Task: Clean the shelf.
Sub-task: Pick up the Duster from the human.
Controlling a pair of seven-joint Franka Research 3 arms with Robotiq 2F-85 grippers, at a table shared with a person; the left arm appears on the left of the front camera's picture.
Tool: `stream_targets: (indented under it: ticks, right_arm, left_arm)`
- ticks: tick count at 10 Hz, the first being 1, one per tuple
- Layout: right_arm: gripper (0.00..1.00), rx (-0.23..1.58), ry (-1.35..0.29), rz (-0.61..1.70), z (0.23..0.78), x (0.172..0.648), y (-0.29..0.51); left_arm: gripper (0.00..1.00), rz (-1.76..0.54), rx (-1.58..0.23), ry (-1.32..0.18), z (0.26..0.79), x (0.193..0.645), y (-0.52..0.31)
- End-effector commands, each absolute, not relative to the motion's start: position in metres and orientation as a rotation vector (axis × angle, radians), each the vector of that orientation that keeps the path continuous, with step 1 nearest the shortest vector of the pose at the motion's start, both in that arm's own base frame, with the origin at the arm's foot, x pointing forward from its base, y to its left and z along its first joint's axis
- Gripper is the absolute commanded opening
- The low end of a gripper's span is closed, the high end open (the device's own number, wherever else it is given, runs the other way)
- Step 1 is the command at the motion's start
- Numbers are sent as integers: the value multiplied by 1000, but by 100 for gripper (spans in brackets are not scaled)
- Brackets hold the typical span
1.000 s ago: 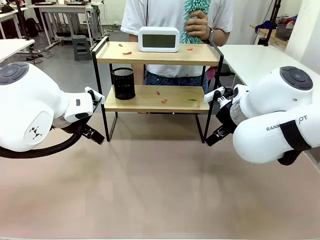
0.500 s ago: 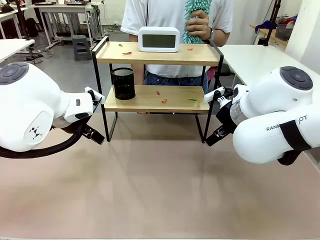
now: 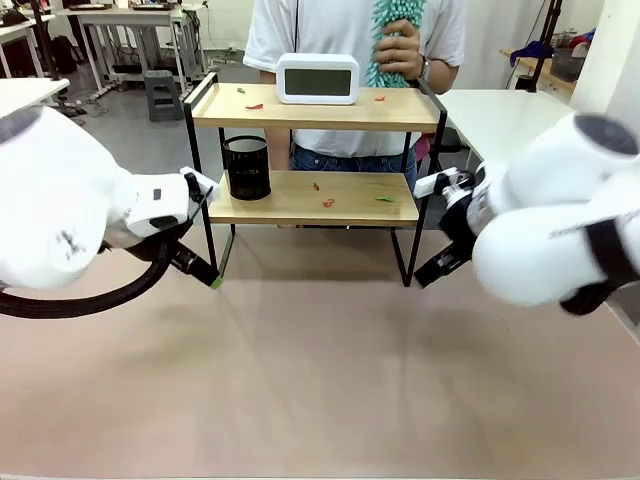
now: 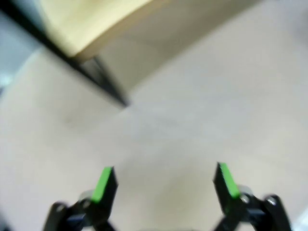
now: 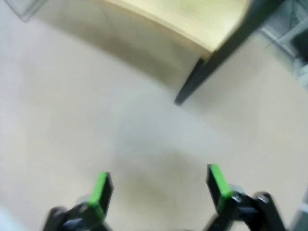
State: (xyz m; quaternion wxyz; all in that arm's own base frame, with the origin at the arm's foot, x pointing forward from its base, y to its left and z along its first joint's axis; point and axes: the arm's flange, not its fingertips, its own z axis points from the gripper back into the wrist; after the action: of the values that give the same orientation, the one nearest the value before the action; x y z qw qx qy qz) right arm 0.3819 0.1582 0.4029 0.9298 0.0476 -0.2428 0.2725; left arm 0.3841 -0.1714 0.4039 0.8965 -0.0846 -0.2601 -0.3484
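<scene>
Light wood boards in a black frame make up the shelf (image 3: pixel 300 198), standing on the beige table (image 3: pixel 320 380) just beyond both sets of fingers. The left gripper (image 4: pixel 163 180) hangs low over the table, its green pads wide apart with nothing between them. Ahead of its fingertips is a black shelf leg under a corner of the lower board. The right gripper (image 5: pixel 156 185) is also spread and empty, with another leg and board corner just ahead of it. Farther out, on the lower board, sit a black mesh cup (image 3: pixel 246 167) and small red and green scraps (image 3: pixel 328 202). More scraps lie on the top board beside a white clock (image 3: pixel 317 78). Behind the shelf, farthest from the fingers, a person's hand (image 3: pixel 403 55) grips a teal cloth (image 3: pixel 392 15).
</scene>
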Motion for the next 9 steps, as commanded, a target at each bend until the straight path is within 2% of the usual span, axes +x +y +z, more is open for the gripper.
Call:
stream_targets:
  ticks: [1, 3, 4, 6, 8, 9]
  right_arm:
    - [100, 394, -473, 308, 518, 327, 81]
    - [100, 693, -558, 45, 558, 286, -32]
    - [100, 838, -608, -100, 548, 267, -92]
    - [100, 1037, -696, -447, 485, 224, -193]
    - [100, 1088, -714, -681, 418, 207, -222]
    - [100, 946, -692, -703, 395, 210, -208]
  left_arm:
    - [100, -847, -515, -551, 491, 330, -84]
    - [100, -583, -677, -674, 517, 301, 14]
    - [100, -430, -731, -742, 505, 290, 66]
    - [100, -71, -968, -858, 448, 266, 171]
    - [100, 122, -1102, -860, 393, 267, 193]
    - [100, 138, -1131, -823, 385, 291, 172]
